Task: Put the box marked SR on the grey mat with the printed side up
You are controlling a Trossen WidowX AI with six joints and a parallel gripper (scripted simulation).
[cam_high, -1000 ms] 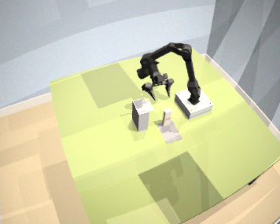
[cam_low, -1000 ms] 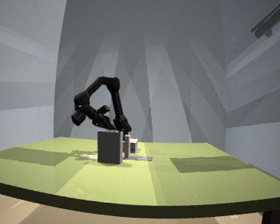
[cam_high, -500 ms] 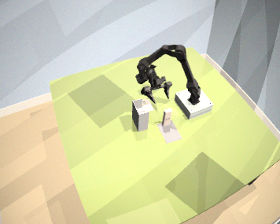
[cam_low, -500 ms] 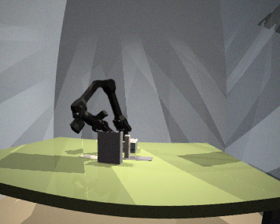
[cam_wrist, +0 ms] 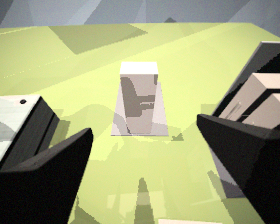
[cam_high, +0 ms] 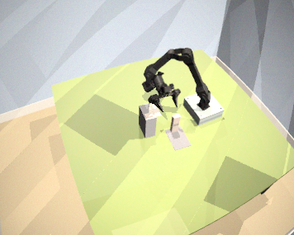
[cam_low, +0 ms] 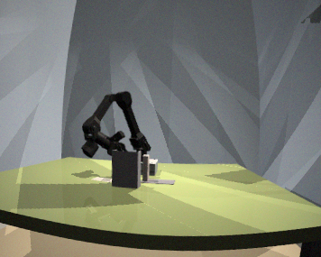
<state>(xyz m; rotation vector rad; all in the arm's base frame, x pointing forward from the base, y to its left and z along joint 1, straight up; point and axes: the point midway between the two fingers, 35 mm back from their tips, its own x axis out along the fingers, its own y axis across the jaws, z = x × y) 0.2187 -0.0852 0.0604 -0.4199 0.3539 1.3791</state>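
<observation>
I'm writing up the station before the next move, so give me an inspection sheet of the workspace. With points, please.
Surface: green table (cam_high: 126, 190) (cam_low: 215, 199) (cam_wrist: 30, 60), crossed by shadows.
Job's things: one box (cam_high: 175, 123) (cam_low: 145, 169) (cam_wrist: 140, 100) stands upright on the grey mat (cam_high: 182, 143) (cam_low: 165, 181) (cam_wrist: 162, 124), code unreadable; at least two more in the bin (cam_high: 147, 124) (cam_low: 125, 169) (cam_wrist: 244, 69).
Clutter: a pale flat piece (cam_low: 102, 179) (cam_wrist: 190, 221) lies on the table; what it is, I cannot tell.
Gripper (cam_high: 171, 111) (cam_wrist: 144, 125): open, holding nothing.
Cables: nothing seen.
Surroundings: grey-blue walls (cam_high: 93, 34) (cam_low: 169, 73) (cam_wrist: 65, 12), tan floor (cam_high: 23, 166) (cam_low: 57, 246).
</observation>
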